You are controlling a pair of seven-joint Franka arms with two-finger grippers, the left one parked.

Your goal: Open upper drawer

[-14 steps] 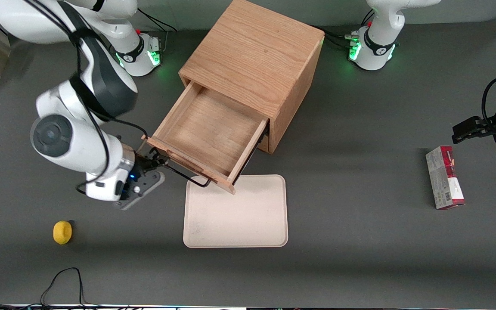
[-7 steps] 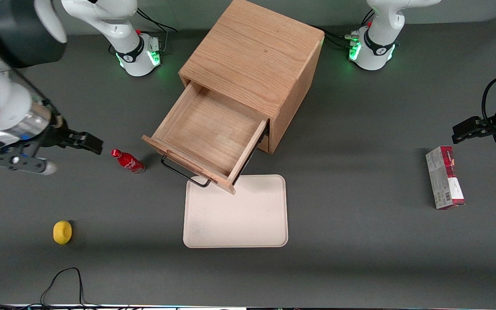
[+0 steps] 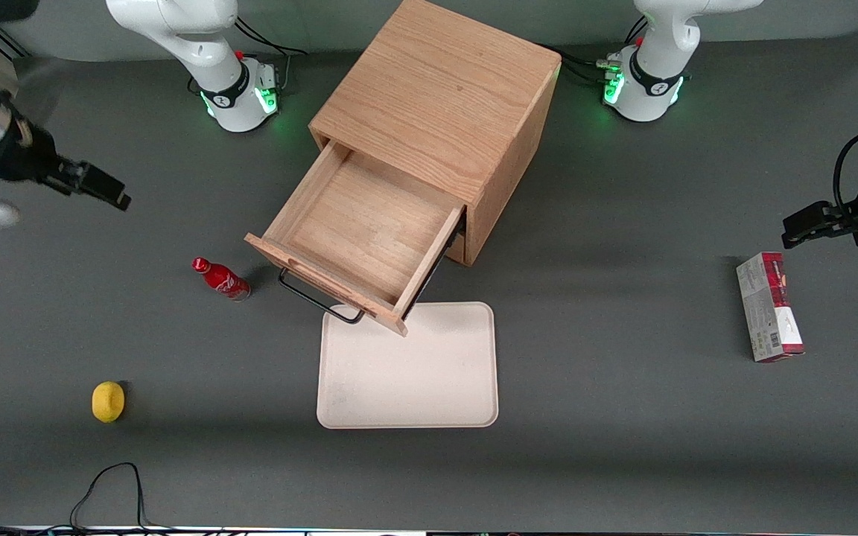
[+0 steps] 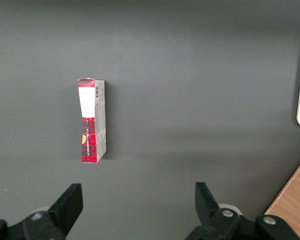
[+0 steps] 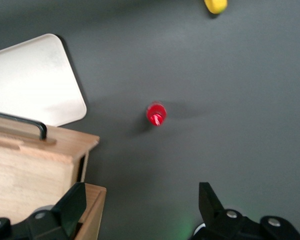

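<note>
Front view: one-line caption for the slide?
Upper drawer pulled out over the tray; open gripper raised clear, toward the working arm's end.

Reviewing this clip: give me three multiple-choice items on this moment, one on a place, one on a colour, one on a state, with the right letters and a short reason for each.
1. Where does the red bottle stand?
A. In the upper drawer
B. On the table, beside the drawer's front
C. On the tray

2. What colour is the small round object nearest the front camera?
A. Yellow
B. Blue
C. Green

3. What is the state of the upper drawer?
A. Shut
B. Removed from the cabinet
C. Pulled out, nothing inside

Key: 1 B, it stands on bare table beside the handle. 2 A, plainly yellow. 3 C, its bare wooden floor shows; the gripper hangs open, apart, toward the working arm's end.
</note>
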